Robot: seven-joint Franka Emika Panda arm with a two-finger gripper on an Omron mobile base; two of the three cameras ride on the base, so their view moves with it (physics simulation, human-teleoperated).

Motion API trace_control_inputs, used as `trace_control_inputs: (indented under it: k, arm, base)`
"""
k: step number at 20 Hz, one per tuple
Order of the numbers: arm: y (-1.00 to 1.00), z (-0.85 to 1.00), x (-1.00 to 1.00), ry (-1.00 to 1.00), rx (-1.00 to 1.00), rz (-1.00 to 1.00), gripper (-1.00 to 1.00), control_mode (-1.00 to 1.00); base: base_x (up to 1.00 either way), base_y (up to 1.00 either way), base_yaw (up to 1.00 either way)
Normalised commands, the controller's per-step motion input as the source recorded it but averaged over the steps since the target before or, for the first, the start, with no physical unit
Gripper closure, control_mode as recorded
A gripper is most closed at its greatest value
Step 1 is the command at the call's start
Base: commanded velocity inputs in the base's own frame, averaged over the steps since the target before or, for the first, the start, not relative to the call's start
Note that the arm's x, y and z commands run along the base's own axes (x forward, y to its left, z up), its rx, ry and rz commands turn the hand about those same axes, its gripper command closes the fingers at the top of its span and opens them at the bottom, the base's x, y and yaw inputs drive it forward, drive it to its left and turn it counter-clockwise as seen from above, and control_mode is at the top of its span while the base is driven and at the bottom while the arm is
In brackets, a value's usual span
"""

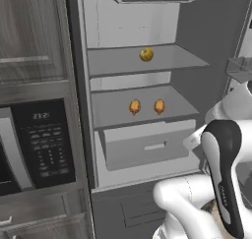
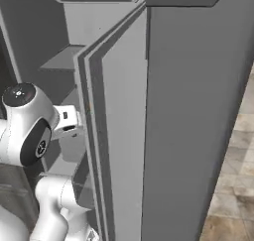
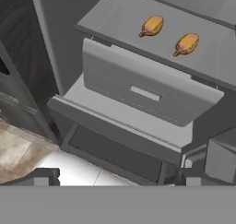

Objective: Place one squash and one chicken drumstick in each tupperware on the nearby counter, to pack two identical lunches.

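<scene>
A yellow-orange squash sits on the upper shelf of the open fridge. On the shelf below lie two orange-brown chicken drumsticks side by side, the left one and the right one. My gripper hangs open in front of the fridge, below and short of the drumstick shelf, with nothing between its fingertips. The tupperware and the counter are out of view.
A grey drawer juts out under the drumstick shelf. The open fridge door stands close on the right, with a door bin. A black microwave and a cabinet flank the fridge on the left.
</scene>
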Motion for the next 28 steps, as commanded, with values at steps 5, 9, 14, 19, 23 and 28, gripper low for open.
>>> trace_control_inputs:
  k: [5, 9, 14, 19, 23, 28]
  arm:
    - [0.00, 0.00, 0.00, 0.00, 0.00, 0.00, -1.00, 1.00]
    - [0.21, -0.27, 0.00, -0.03, 0.00, -0.10, -1.00, -1.00]
    - [0.42, -0.10, 0.11, -0.01, 0.00, -0.17, -1.00, -1.00]
    - [0.03, 0.00, 0.24, -0.06, 0.11, -0.12, -1.00, -1.00]
    - [0.00, -0.04, 0.25, -0.10, 0.21, -0.07, -1.00, -1.00]
    - [0.03, -0.16, 0.26, -0.14, 0.16, -0.07, -1.00, -1.00]
  base:
    - [0.34, 0.34, -0.10]
    - [0.01, 0.08, -0.03]
    - [0.00, 0.00, 0.00]
    - [0.00, 0.00, 0.00]
    - [0.00, 0.00, 0.00]
    - [0.00, 0.00, 0.00]
